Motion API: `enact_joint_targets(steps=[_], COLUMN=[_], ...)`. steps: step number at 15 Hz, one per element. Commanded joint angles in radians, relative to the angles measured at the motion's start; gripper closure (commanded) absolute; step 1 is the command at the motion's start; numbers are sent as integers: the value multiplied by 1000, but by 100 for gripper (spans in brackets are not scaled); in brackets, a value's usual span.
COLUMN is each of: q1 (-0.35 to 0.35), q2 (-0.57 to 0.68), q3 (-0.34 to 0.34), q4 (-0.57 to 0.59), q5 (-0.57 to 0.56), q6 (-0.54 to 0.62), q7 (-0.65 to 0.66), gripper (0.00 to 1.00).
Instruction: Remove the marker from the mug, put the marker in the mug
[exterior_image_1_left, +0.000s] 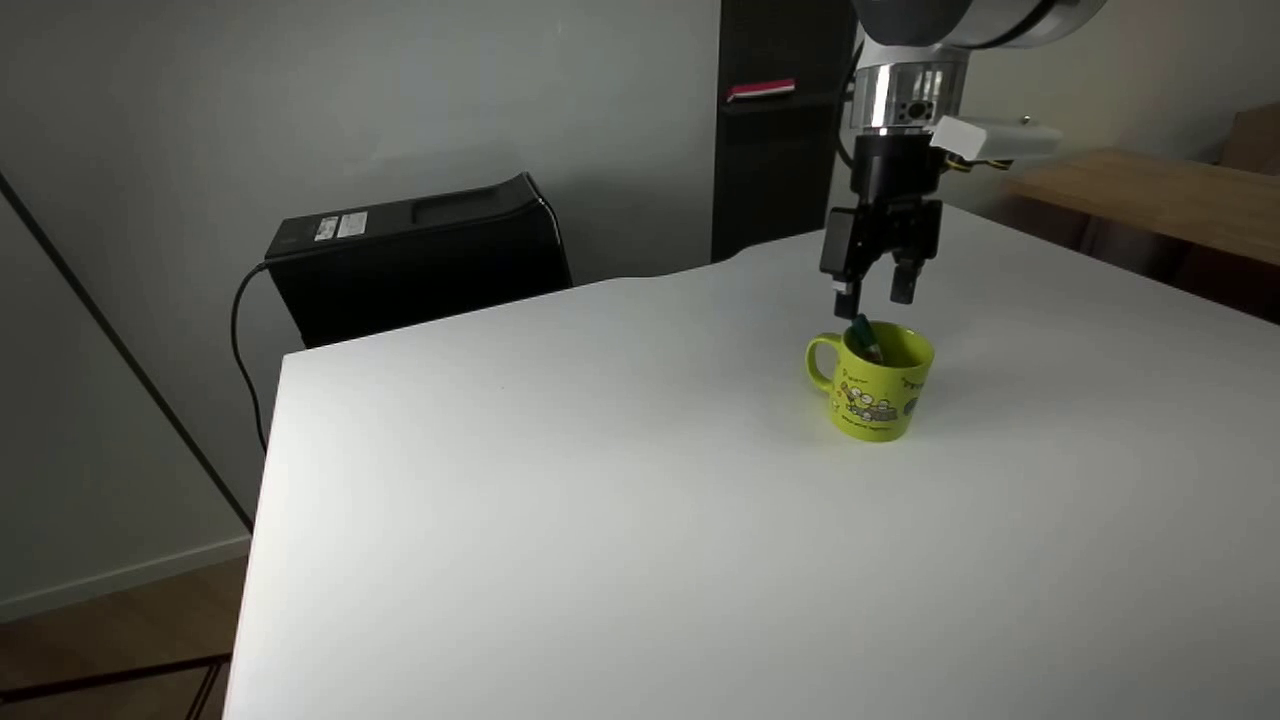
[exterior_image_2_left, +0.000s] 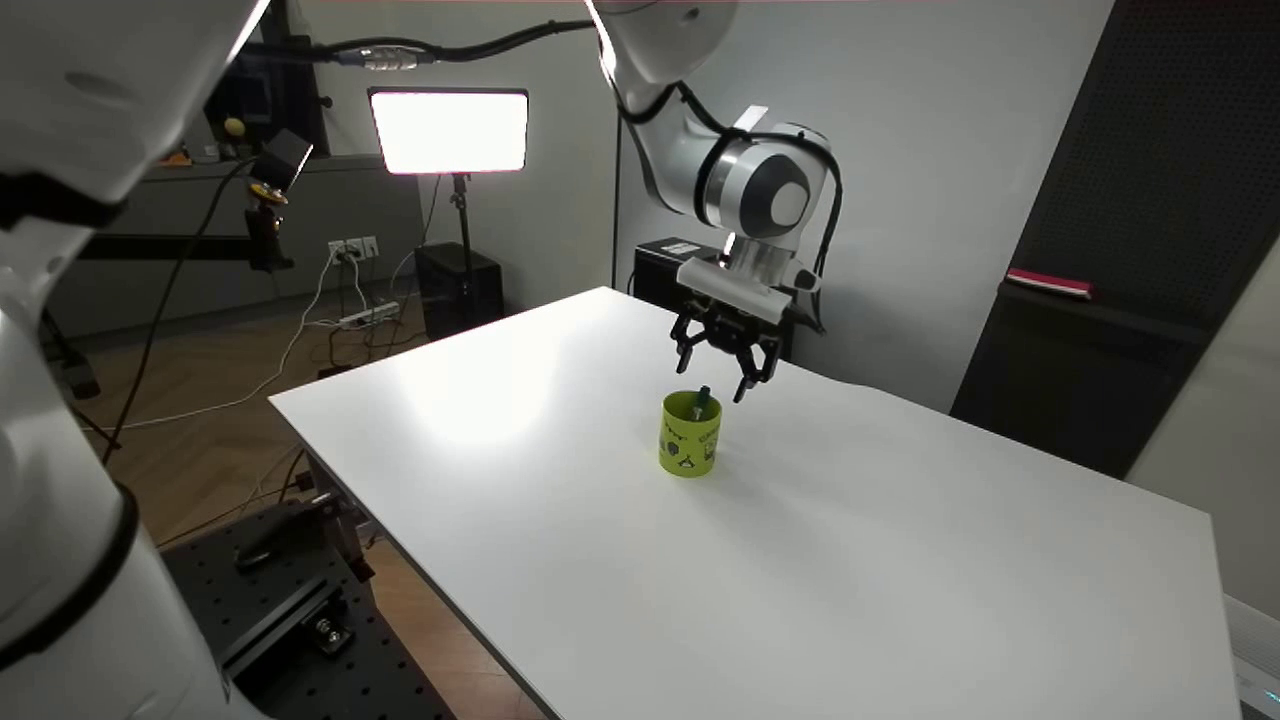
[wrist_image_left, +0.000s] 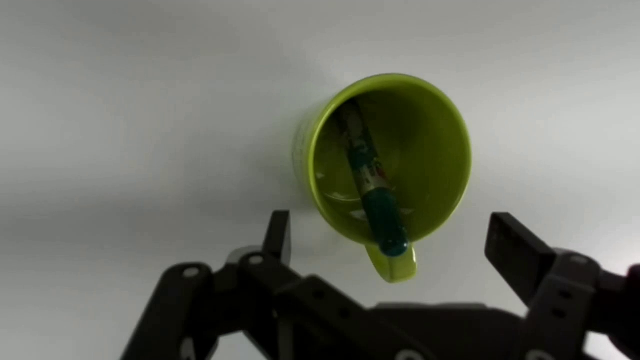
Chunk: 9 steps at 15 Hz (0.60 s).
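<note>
Wrist view: the white bench (wrist_image_left: 125, 100) spreads at the left, then comes one finger (wrist_image_left: 278, 237) of the pincer (wrist_image_left: 391, 225), which is released, its jaws standing wide apart. Next sits the yellow-green mug (wrist_image_left: 440, 150), upright, the marker (wrist_image_left: 383, 215) leaning inside, its green end poking past the rim (wrist_image_left: 392, 76) over the handle (wrist_image_left: 401, 271). The opposite finger (wrist_image_left: 520, 255) shows to the right of the mug.

Both exterior views look slantwise down across the table (exterior_image_1_left: 560, 520), sharing mug (exterior_image_2_left: 688, 442) and hand (exterior_image_1_left: 875, 298); in an exterior view the arm (exterior_image_2_left: 50, 470) looms close at nine o'clock. The wrist view peers nearly straight down from close — the mug's handle (wrist_image_left: 391, 271) toward six o'clock.
</note>
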Motion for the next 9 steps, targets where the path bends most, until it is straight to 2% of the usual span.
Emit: enact_joint_targets(steps=[1,2,3,9], q1=[2,2,3,5], q2=[17,18,19,21], q3=[-3,-4,-3,-2], q4=[40,40,40,38], q5=[-26,-28,-31,-38], q6=[-32,-33,-34,-33], q7=[48,49,50,54], gripper=[0,17,27,69])
